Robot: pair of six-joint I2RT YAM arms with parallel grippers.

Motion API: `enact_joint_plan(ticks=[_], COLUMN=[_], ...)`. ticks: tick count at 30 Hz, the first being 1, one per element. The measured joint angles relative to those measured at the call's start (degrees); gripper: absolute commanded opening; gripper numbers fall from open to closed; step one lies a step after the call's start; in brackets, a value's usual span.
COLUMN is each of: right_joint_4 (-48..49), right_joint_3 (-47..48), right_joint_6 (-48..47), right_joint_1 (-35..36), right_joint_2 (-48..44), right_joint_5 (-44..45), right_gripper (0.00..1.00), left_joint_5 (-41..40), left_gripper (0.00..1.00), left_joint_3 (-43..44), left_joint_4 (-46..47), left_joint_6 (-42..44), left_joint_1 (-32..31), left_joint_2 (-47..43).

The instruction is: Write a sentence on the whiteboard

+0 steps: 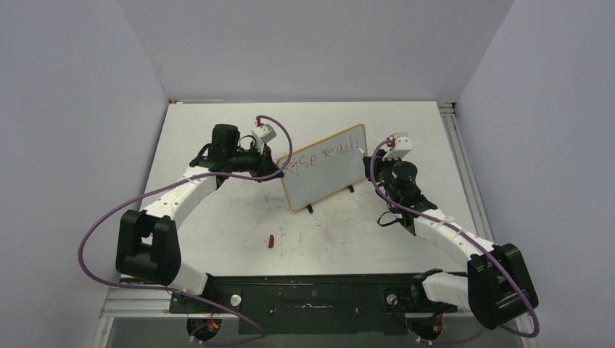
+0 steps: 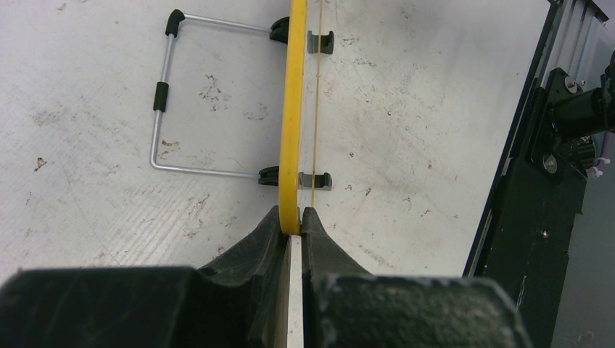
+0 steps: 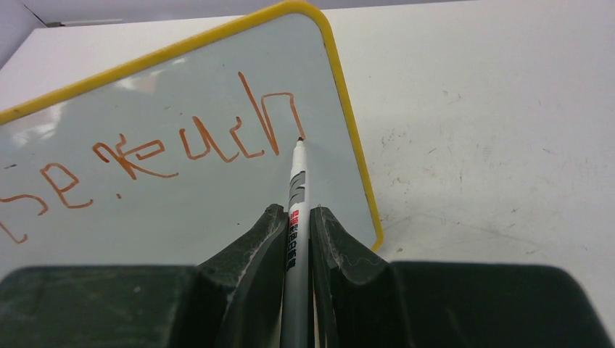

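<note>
The whiteboard (image 1: 324,174) stands upright mid-table on small black feet, its frame (image 3: 348,123) yellow. Red-brown letters, the sentence (image 1: 325,158), run in one line across its face and read roughly "Ryse reach"; the right wrist view shows "se reach" (image 3: 181,148). My left gripper (image 1: 278,171) is shut on the board's left edge (image 2: 291,130), which shows edge-on there. My right gripper (image 1: 377,154) is shut on a white marker (image 3: 296,217). Its tip touches the board at the foot of the last "h".
The wire stand (image 2: 163,101) props the board from behind. A small red marker cap (image 1: 270,241) lies on the table in front of the board. The black base rail (image 1: 319,293) runs along the near edge, and grey walls enclose the table.
</note>
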Motion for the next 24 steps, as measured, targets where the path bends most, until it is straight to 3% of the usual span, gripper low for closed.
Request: enact_joint_plan(ticks=[10,17,24], right_joint_4=[-3.1,-3.0,2.1], right_joint_3=[-2.3,-5.1,-5.6], right_joint_6=[1.6,2.9,5.0], right_joint_1=[2.2,10.8,15.1], right_joint_2=[-12.8,-9.8,-2.9], right_joint_5=[-5.3,-11.6,-14.3], right_gripper=[0.05,0.05,0.05], left_joint_5=[0.0,-0.1,-0.4], left_gripper=[0.00,0.00,0.00], left_joint_3=[0.0,0.0,0.0], left_joint_4=[0.0,0.0,0.0], left_joint_6=[0.0,0.0,0.0], left_joint_1=[0.0,-0.1,-0.2], left_joint_2=[0.0,0.0,-0.1])
